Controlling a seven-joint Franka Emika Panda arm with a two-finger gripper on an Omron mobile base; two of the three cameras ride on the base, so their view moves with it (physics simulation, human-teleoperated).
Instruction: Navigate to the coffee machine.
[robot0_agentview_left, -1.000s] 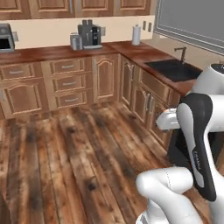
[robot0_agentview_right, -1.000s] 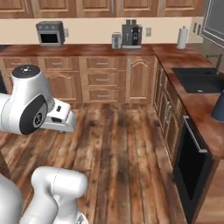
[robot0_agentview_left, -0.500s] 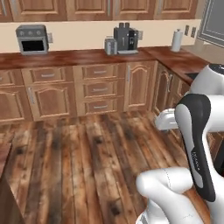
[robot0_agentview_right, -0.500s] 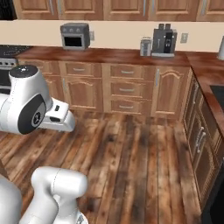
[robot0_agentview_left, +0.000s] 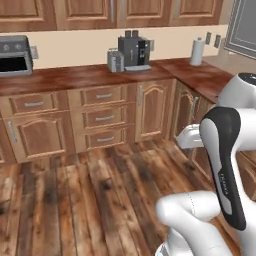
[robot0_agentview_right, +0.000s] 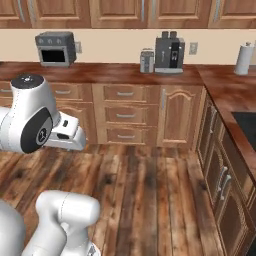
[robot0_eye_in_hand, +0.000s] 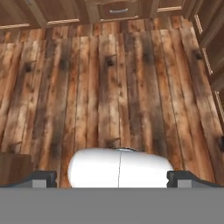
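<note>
Wooden kitchen, L-shaped run of cabinets under a reddish-brown counter (robot0_agentview_right: 100, 73), plank floor (robot0_eye_in_hand: 109, 78) open in front. Item one, the coffee machine (robot0_agentview_left: 134, 50) — dark, boxy, two short cylinders on top, standing against the back wall near the corner of the counter, well apart from the robot across the bare floor. Item two, a small silver toaster (robot0_agentview_left: 115, 60) just beside it on its left, easily mistaken for the target from a distance. Item three, a toaster oven (robot0_agentview_right: 55, 48) with a dark window, further left along the same wall. Item four, a paper towel roll (robot0_agentview_right: 243, 58) upright on the side counter to the right. Item five, the gripper (robot0_eye_in_hand: 113, 178): two dark fingertips (robot0_eye_in_hand: 41, 178) stand wide apart at the bottom of the hand view, released, nothing between them, pointing down at the floorboards — sensible, since this job is driving and not grasping. The arm is folded close over the base, presumably to keep clear of cabinets on the way. Judged progress: machine roughly ahead and in sight, approach not yet finished.
</note>
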